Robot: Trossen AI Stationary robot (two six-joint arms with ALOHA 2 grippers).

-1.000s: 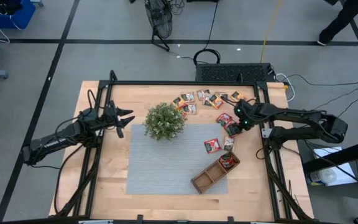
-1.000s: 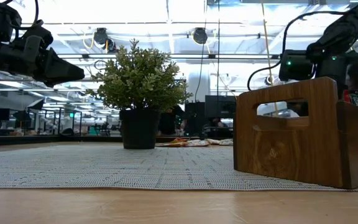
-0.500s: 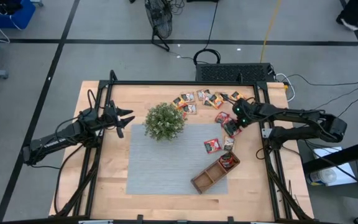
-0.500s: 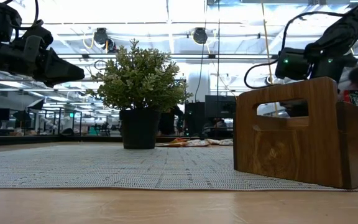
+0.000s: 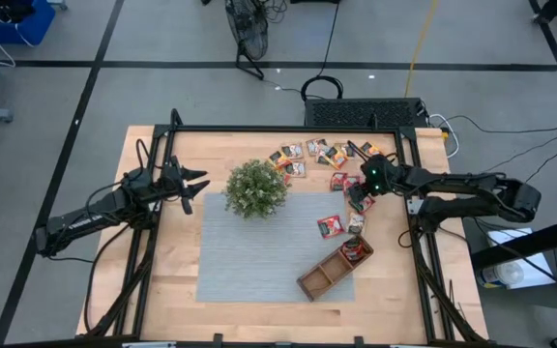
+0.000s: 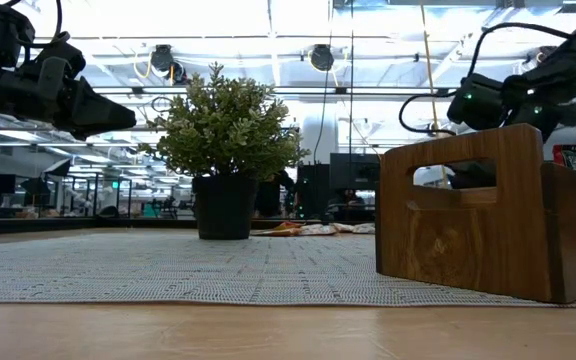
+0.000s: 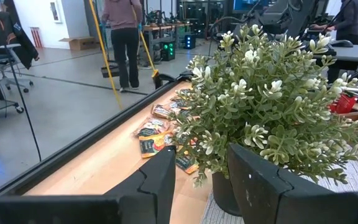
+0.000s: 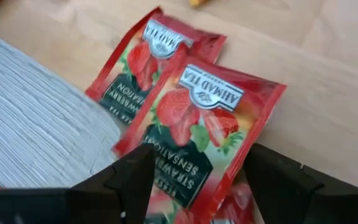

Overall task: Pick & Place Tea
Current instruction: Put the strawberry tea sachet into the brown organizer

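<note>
I have the right gripper (image 5: 356,193) low over the loose tea at the right-centre of the high view, just off the grey mat's (image 5: 249,251) upper right corner, because that is where the nearest unsorted sachets lie. Through the right wrist camera its two dark fingers (image 8: 120,180) stand spread with nothing between them, bracketing the near end of a red strawberry sachet (image 8: 197,127) that overlaps a second red strawberry sachet (image 8: 145,68); I judge the jaws are set wide to straddle the top one before closing. The rest of the tea is scattered in a band of sachets (image 5: 307,155) along the upper edge of the table, with a red one (image 5: 331,226) on the mat's right edge and a pale one (image 5: 356,223) just beside it. The wooden tray (image 5: 335,267) sits angled at the lower right of the mat, its upper compartment already holding red sachets, so I take that as the drop point. My left gripper (image 5: 193,184) waits in the air at the left, beside the potted plant (image 5: 255,188), parted and empty; its wrist view shows only the plant between the fingers.
</note>
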